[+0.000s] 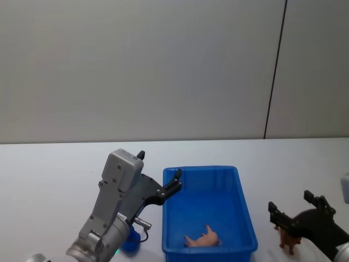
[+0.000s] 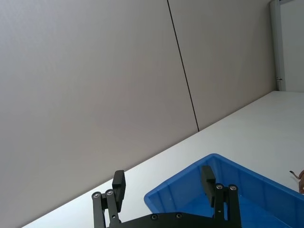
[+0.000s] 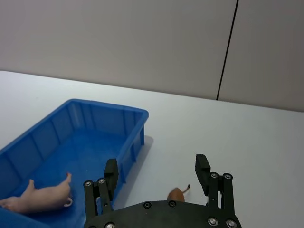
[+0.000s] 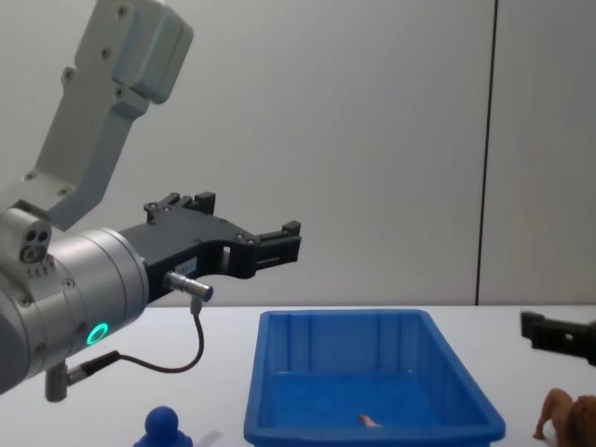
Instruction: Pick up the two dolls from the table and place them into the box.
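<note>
Left tool hangs over the white table, grey panelled wall behind.

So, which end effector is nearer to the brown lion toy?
Right. The right end effector is above the lion toy, right of the box; the left end effector is raised beyond the box's left side.

No text, label, brand, number or sign can be read on anything in these views.
</note>
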`<state>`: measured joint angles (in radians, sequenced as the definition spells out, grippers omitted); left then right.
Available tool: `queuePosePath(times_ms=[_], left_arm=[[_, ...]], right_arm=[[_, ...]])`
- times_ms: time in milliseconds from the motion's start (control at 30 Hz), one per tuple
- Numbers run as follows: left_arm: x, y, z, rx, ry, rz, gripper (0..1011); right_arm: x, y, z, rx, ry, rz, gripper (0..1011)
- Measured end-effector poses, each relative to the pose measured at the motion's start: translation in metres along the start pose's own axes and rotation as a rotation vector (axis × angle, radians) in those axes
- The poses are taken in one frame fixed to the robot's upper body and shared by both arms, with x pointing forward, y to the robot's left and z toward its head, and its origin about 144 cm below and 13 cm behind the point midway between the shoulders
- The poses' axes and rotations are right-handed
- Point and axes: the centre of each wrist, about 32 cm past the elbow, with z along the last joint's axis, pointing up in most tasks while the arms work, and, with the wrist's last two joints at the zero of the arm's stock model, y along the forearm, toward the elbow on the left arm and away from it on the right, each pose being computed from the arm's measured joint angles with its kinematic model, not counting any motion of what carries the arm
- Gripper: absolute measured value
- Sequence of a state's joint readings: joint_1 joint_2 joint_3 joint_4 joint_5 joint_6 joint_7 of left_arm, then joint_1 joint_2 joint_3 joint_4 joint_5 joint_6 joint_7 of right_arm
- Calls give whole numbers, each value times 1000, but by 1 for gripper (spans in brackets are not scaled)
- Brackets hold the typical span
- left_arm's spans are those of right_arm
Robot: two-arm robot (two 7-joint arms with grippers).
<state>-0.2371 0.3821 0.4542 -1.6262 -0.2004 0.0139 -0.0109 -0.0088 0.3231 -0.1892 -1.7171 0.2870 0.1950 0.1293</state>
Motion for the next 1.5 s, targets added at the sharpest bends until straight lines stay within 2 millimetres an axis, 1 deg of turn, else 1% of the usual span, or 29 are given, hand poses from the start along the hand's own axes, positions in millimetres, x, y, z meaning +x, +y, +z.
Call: queuePosePath(times_ms=[233, 533, 633, 800, 867, 933, 1200, 1500], left_arm=[[0, 0, 0, 0, 0, 0, 1001], [0, 0, 0, 0, 0, 0, 1001], [0, 0, 0, 0, 0, 0, 1001], [0, 0, 0, 0, 0, 0, 1001], [0, 0, 0, 0, 0, 0, 1001], [0, 0, 0, 0, 0, 0, 1001], [0, 0, 0, 0, 0, 0, 1001], [0, 0, 0, 0, 0, 0, 1001]], right_arm=[[3, -5, -7, -37, 3, -13, 1001], [8, -8, -22, -93, 8, -16, 998], [10, -8, -28, -115, 7, -14, 941], [11, -7, -35, -138, 6, -12, 796], [11, -7, -39, -147, 5, -11, 761], [12, -6, -41, -153, 3, -10, 684], [11, -5, -45, -156, -11, -6, 439], [8, -6, -40, -110, -50, -2, 430]])
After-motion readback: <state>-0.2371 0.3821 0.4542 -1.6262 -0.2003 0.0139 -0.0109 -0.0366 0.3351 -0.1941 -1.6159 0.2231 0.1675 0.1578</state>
